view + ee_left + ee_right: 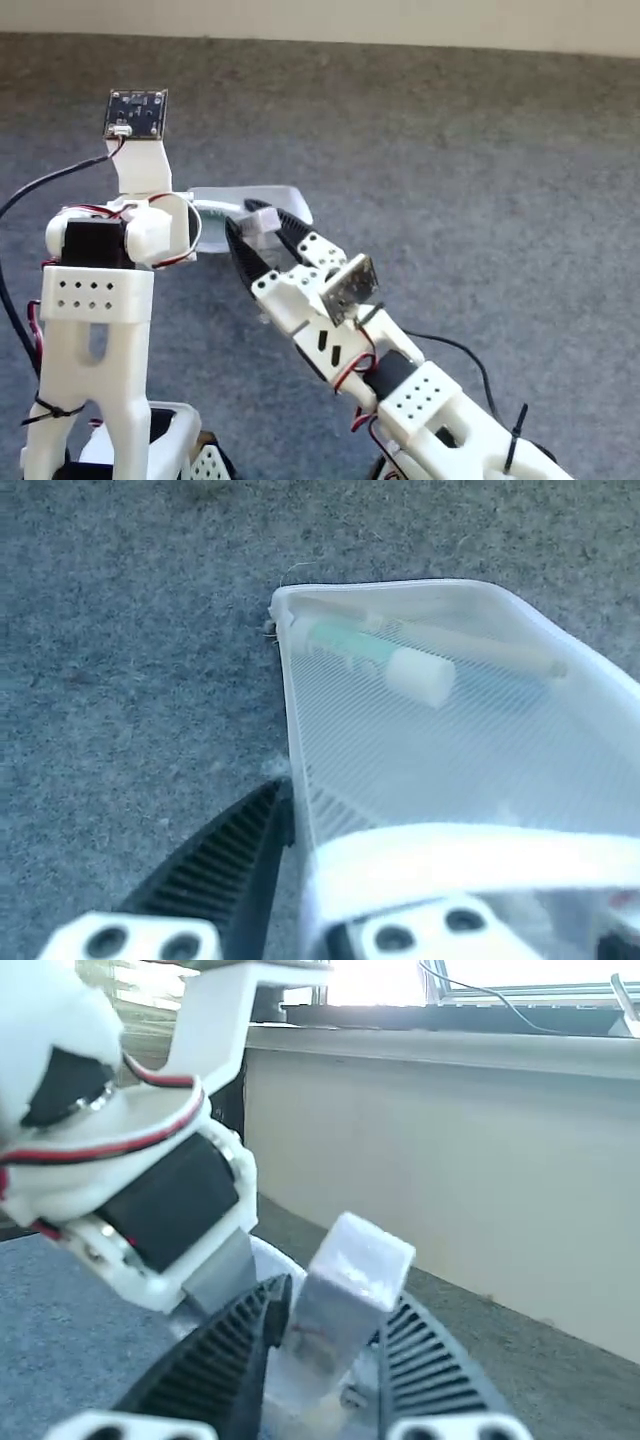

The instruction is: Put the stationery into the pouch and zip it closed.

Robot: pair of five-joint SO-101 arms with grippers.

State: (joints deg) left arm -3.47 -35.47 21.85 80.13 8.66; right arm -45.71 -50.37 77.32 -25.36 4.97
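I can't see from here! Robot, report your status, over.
Left gripper clamped on pouch edge. Right gripper holding white block at the pouch. Pens already inside. Left arm's wrist crowding the block.

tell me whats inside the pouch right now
Through the clear pouch wall: a green pen, a pale stick and a short white cylinder, lying together. The left gripper covers the end it holds, so anything there is hidden.
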